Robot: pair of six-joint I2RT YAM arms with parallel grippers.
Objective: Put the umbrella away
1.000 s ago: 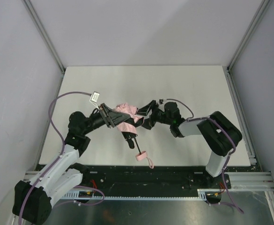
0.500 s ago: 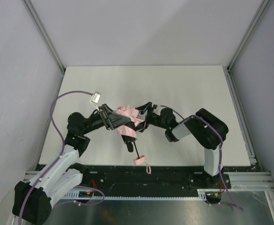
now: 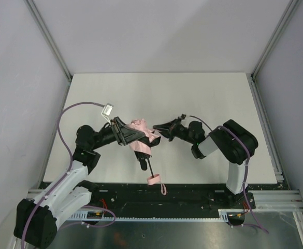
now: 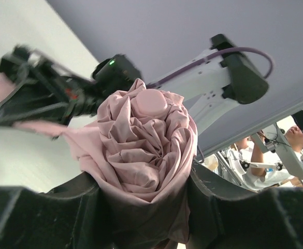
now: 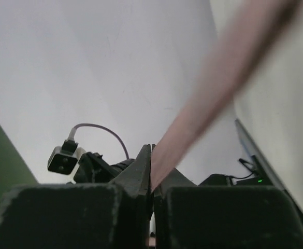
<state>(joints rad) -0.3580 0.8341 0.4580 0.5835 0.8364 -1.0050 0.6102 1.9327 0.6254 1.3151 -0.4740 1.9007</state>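
Observation:
The umbrella is a crumpled pale pink bundle held above the table, its dark shaft slanting down toward the near edge to the small pink handle. My left gripper is shut around the bundle; in the left wrist view the folded fabric fills the gap between both black fingers. My right gripper sits just right of the bundle, shut on a thin pink fabric strip that comes off the umbrella. In the right wrist view the strip runs up and away from the closed fingertips of the right gripper.
A white tabletop lies between grey walls, with metal frame rails at the sides. A black rail runs along the near edge by the arm bases. Purple cables loop off both arms.
My right gripper, open beside the bundle before, has shut on the pink strip and drawn slightly right. The left gripper keeps its hold; the handle has shifted a little toward the near edge.

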